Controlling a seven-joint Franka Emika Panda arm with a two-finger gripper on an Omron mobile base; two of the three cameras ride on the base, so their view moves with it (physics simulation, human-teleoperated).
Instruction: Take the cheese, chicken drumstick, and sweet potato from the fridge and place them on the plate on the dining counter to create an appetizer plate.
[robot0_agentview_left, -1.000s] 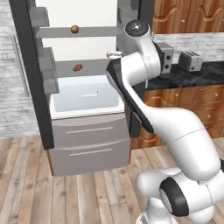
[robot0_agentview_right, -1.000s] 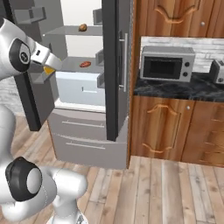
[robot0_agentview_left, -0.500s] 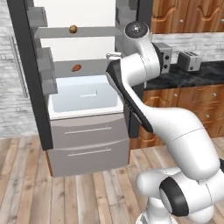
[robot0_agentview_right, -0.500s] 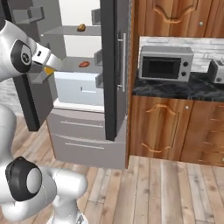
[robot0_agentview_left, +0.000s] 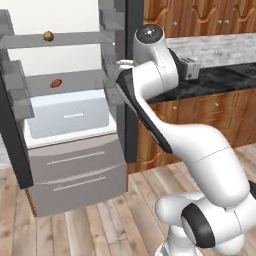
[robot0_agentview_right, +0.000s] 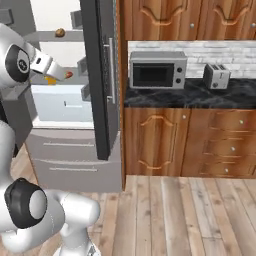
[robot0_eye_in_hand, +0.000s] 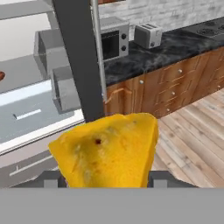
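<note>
- Clearly the gripper (robot0_eye_in_hand: 105, 186) is clamped on the cheese (robot0_eye_in_hand: 107, 151) — in the hand view the yellow-orange wedge sits right between the two dark finger tips, one showing at each side of it, and fills the lower middle of the frame.
- In the right base view a sliver of that cheese (robot0_agentview_right: 50, 80) shows just past the hand, in front of the open fridge (robot0_agentview_right: 100, 75), so it is already clear of the shelves.
- The chicken drumstick (robot0_agentview_left: 48, 36) rests on the upper shelf and the sweet potato (robot0_agentview_left: 56, 83) on the shelf below it, above the pale drawer; both are well apart from the hand and untouched.
- The relation that matters — the hand view looks past the dark fridge door edge toward the microwave (robot0_eye_in_hand: 114, 41), the toaster (robot0_eye_in_hand: 148, 35) and the wooden base cabinets, away from the shelves.
- I judge the next move to be a carry: the base must drive to the plate, with the grip kept firm on the wedge throughout.
</note>
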